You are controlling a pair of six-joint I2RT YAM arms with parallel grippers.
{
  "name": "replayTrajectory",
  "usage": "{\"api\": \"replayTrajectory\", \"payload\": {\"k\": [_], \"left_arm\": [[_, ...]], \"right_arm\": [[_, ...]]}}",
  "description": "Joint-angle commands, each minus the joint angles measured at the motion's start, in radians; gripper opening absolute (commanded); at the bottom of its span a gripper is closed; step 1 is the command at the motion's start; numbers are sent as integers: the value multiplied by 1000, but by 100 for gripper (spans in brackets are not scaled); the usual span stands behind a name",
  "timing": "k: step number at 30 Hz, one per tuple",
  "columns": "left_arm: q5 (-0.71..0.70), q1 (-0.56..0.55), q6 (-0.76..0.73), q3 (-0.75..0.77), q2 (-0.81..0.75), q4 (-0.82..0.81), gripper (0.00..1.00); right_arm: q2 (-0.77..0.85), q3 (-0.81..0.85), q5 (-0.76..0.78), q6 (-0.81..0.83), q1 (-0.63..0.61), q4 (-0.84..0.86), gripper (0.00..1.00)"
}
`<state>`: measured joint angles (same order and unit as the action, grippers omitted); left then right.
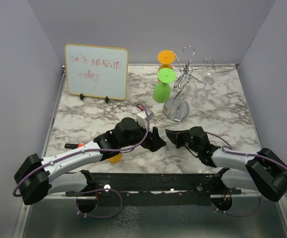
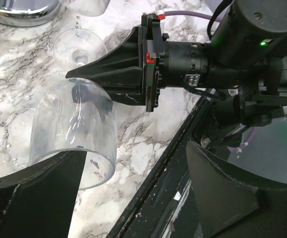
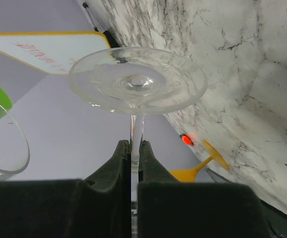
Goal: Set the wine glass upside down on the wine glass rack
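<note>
- Marble table (image 1: 222, 116) bore the wine glass rack (image 1: 181, 91) toward its back.
- Right gripper (image 3: 135, 147) clamped the wine glass (image 3: 138, 80) by its stem, foot pointing toward the rack just beyond.
- Left gripper (image 2: 133, 198) gaped beside the bowl.

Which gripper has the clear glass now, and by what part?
The right gripper grips the wine glass by its stem, near the bowl. The left gripper is open, holding nothing.
</note>
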<state>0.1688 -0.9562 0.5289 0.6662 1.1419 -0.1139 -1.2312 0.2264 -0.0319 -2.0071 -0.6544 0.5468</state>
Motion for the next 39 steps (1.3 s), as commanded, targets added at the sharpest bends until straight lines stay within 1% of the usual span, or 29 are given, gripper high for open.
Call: {"api": "replayTrajectory", "payload": {"k": [1, 3, 6, 8, 13, 16, 21, 25, 29, 31, 35, 39], "left_arm": [[-6, 2, -74, 84, -75, 97, 83], [-27, 2, -78, 137, -95, 162, 84], [-65, 2, -78, 232, -97, 261, 84], [-80, 2, -68, 276, -94, 296, 84], [-84, 2, -36, 325, -81, 297, 84], [-119, 2, -19, 331, -74, 289, 85], [-147, 2, 37, 330, -60, 266, 85], [-131, 2, 78, 324, -52, 227, 85], [-117, 2, 102, 326, -45, 197, 86], [-118, 2, 114, 328, -44, 187, 86], [-112, 2, 133, 333, -41, 156, 87], [-87, 2, 165, 332, -35, 107, 88]], "right_arm": [[49, 18, 22, 85, -17, -75, 1], [72, 19, 27, 112, -16, -100, 1], [116, 13, 86, 155, -17, -120, 1], [157, 18, 119, 189, -16, -154, 1], [263, 42, 187, 278, -16, -273, 1], [334, 45, 227, 324, -16, -333, 1], [447, 53, 307, 447, -16, -406, 1], [528, 46, 341, 570, -16, -412, 1], [632, 14, 355, 742, -16, -341, 1], [695, -3, 353, 856, -16, -300, 1], [800, -22, 325, 1061, -17, -253, 1], [861, -34, 269, 1212, -16, -241, 1]]}}
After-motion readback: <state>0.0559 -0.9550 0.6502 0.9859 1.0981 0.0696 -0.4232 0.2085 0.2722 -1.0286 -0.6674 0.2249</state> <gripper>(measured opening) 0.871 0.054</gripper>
